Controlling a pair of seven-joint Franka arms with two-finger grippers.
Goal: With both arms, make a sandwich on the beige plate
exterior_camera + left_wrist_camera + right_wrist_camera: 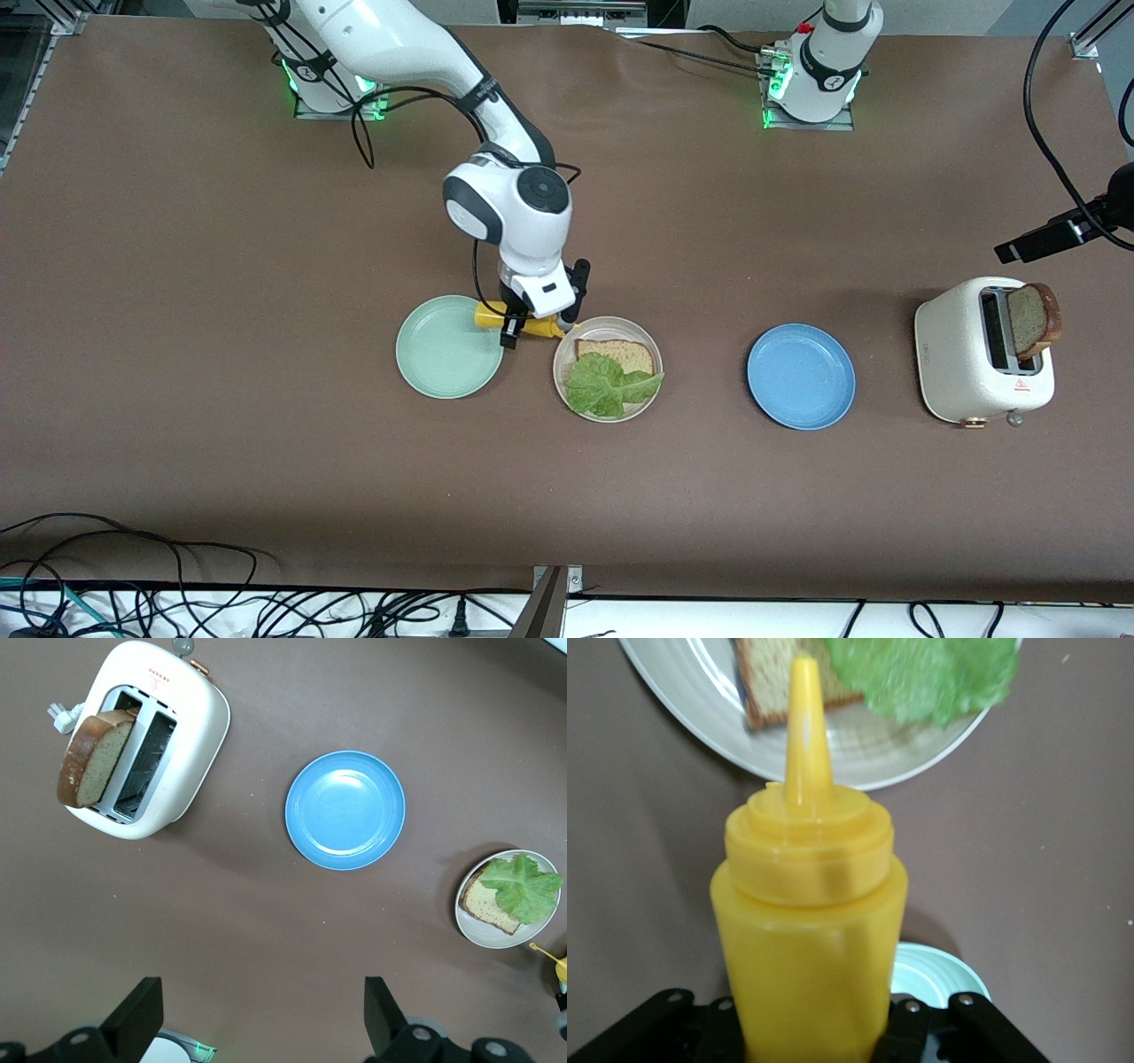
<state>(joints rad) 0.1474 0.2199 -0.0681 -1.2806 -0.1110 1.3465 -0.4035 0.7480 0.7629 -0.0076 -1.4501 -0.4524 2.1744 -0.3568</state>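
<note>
The beige plate [561, 372] holds one brown bread slice [620, 354] with a green lettuce leaf [609, 386] lying partly over it. My right gripper [523, 322] is shut on a yellow squeeze bottle [539, 327], held tipped on its side. The bottle's nozzle [804, 718] points over the plate's rim [700, 709] toward the bread [766, 687]. A second bread slice [1033, 321] stands in the toaster [974, 363]. My left gripper [261, 1019] hangs open and empty, high over bare table near its base. It shows in the front view.
A mint-green plate [447, 347] lies beside the beige plate, toward the right arm's end, partly under the bottle. A blue plate [801, 376] sits between the beige plate and the toaster. Cables run along the table edge nearest the front camera.
</note>
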